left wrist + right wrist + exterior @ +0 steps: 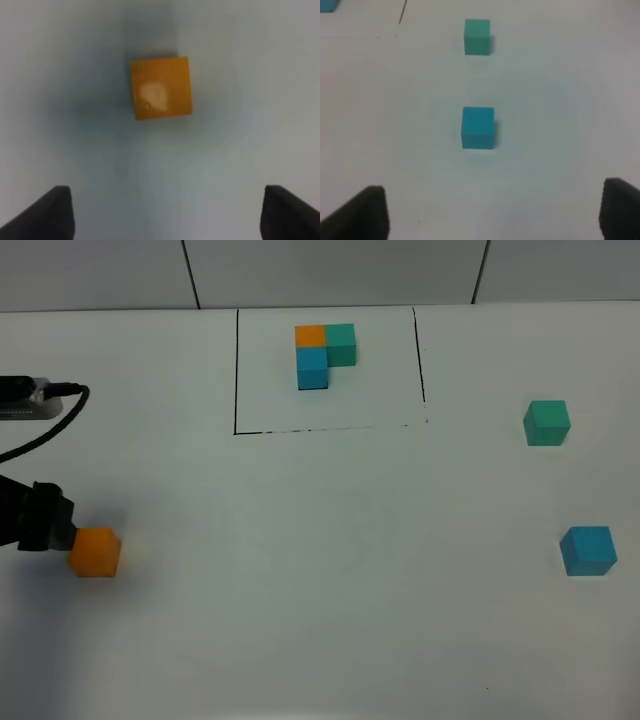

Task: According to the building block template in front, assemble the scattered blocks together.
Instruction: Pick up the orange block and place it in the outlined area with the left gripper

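The building block template is an L of orange, teal-green and blue cubes inside a thin black frame at the far middle. An orange block lies at the near left. My left gripper sits just left of it. In the left wrist view the orange block lies ahead of the left gripper, which is open and empty. A teal-green block and a sky-blue block lie at the right. In the right wrist view my right gripper is open, with the sky-blue block ahead of it and the teal-green block beyond.
A black cable and a grey part of the left arm reach in at the left edge. The white table meets a pale panelled wall at the back. The right arm does not show in the exterior high view.
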Robot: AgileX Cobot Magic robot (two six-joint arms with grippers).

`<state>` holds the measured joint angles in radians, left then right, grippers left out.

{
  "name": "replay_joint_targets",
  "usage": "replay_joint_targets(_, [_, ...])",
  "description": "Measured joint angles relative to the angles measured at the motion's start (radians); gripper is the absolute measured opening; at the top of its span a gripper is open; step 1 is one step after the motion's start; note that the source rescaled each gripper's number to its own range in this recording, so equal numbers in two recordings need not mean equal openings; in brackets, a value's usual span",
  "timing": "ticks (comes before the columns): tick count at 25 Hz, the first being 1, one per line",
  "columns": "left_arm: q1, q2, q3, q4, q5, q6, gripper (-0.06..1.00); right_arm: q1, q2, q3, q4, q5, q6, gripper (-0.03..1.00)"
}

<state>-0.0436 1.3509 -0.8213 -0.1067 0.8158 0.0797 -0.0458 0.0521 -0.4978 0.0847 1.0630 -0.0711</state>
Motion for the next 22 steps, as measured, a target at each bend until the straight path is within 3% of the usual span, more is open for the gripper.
replay_joint_targets(9, [-0.026,0.138,-0.033,0.053,-0.014,-0.057,0.69,0.000,0.000,0.000,0.005,0.000,-0.001,0.73])
replay_joint_targets(14, [-0.084,0.166,-0.033,0.070,-0.062,-0.068,0.69,0.000,0.000,0.000,0.006,0.000,-0.001,0.73])
replay_joint_targets(22, [-0.088,0.189,-0.033,0.073,-0.129,-0.095,0.69,0.000,0.000,0.000,0.006,0.000,0.001,0.73])
